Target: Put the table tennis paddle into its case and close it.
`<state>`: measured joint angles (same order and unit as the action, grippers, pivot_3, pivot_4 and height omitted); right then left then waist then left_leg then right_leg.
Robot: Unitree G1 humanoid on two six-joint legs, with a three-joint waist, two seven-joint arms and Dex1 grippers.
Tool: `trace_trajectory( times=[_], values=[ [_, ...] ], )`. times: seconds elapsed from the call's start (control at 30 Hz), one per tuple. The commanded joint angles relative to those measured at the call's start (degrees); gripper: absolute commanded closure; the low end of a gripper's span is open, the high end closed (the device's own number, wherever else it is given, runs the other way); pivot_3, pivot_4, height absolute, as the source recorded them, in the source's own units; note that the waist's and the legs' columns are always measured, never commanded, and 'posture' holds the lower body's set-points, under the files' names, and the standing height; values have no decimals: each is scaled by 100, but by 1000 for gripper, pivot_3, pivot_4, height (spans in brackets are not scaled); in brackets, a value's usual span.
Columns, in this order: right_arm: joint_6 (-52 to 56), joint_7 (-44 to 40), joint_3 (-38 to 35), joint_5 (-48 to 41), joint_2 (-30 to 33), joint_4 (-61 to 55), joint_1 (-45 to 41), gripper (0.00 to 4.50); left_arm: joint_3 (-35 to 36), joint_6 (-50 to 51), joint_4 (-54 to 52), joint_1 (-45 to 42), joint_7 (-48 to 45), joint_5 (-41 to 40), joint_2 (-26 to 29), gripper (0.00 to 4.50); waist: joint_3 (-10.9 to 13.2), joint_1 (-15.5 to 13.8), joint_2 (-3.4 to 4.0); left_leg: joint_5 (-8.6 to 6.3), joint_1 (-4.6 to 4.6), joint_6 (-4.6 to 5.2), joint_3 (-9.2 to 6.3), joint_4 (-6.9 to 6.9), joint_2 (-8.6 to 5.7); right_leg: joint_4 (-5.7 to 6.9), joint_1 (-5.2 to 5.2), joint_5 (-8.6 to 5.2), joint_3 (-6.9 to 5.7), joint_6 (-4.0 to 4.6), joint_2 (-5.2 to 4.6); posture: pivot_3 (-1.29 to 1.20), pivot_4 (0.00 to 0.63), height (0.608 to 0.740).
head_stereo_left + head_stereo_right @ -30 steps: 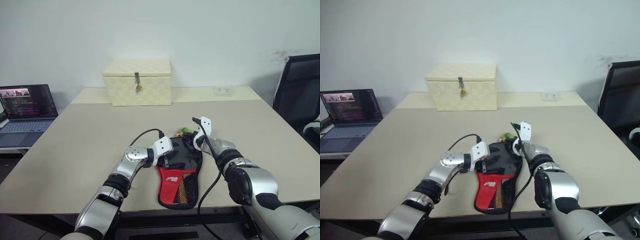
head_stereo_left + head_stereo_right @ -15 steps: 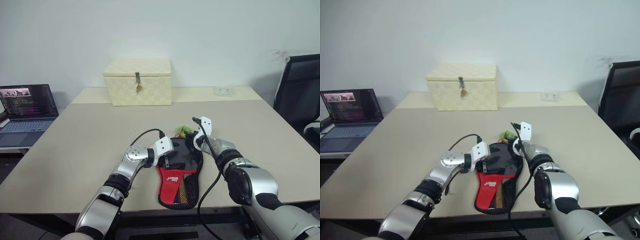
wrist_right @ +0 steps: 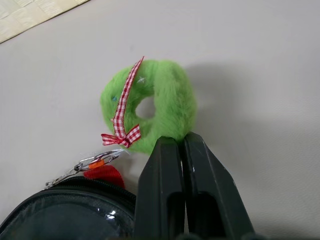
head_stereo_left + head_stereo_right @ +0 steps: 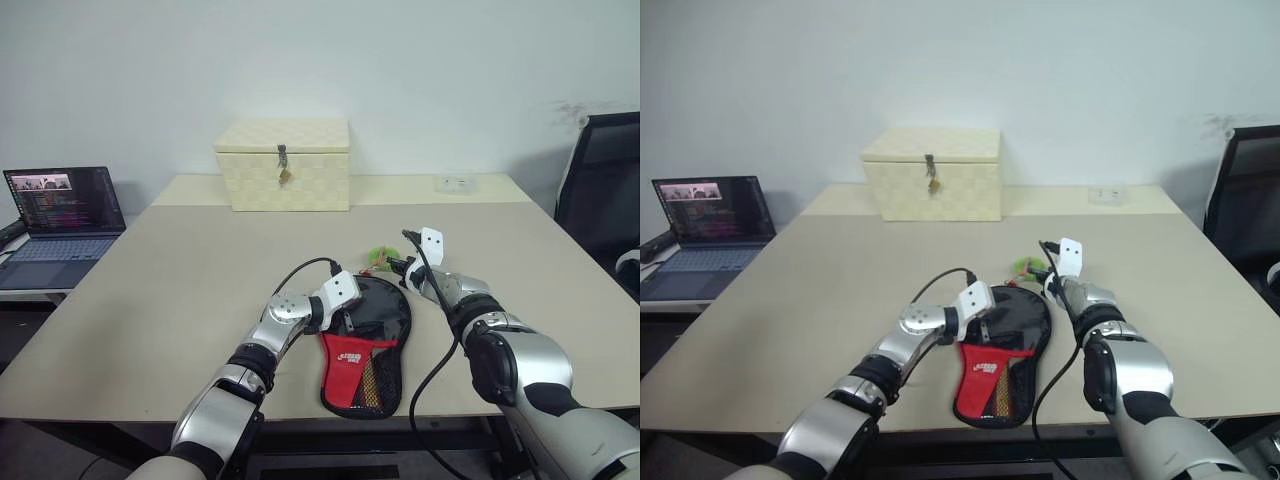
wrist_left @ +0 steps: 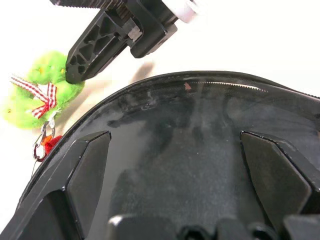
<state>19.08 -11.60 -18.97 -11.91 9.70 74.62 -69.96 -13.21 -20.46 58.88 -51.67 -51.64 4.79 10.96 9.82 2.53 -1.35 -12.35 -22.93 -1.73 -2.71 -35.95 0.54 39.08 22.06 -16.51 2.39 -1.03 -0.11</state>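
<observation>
Beige table: black-and-red case flat, fuzzy green zipper tag beside.

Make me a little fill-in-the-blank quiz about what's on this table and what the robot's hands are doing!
The right end effector is pinched shut on the fluffy ____ zipper tag.
The left end effector hangs with its fingers ____ over the black case.
The case's lower panel is ____.
Behind the case stands a cream woven box with a metal ____.

Missing words: green; open; red; latch
</observation>
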Motion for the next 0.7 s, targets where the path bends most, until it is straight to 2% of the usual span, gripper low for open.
trace_trajectory(
  times=[0.03, 0.23, 0.43, 0.7],
  values=[
    [69, -148, 94, 61, 346, -447, 80, 4473, -239, 132, 441, 229, 37, 352, -32, 0, 0, -24, -1, 0, 0, 0, 0, 0, -1, -2, -1, 0, 0, -1, -1, 0, 150, 740],
    [532, -300, 266, 59, 768, -1190, 541, 4473, -240, 131, 516, 221, 101, 370, -78, 0, -1, -81, 1, 0, 0, 0, -4, 0, -3, -5, -5, 0, -4, -2, -1, 0, 150, 740],
    [1452, -318, 340, -41, 1069, -2813, 1427, 4473, -246, 127, 582, 193, 139, 386, -118, 0, -6, -92, 6, 0, -1, 0, -9, -2, -5, -8, -10, -3, -5, -7, -2, 0, 150, 740],
    [3986, -364, 230, -643, 1532, -7102, 3591, 4473, -242, 85, 647, 162, 186, 410, -124, 0, -22, -124, 30, 0, -3, 0, -19, -3, -9, -11, -16, -15, -8, -29, -4, 0, 150, 740]
  ],
)
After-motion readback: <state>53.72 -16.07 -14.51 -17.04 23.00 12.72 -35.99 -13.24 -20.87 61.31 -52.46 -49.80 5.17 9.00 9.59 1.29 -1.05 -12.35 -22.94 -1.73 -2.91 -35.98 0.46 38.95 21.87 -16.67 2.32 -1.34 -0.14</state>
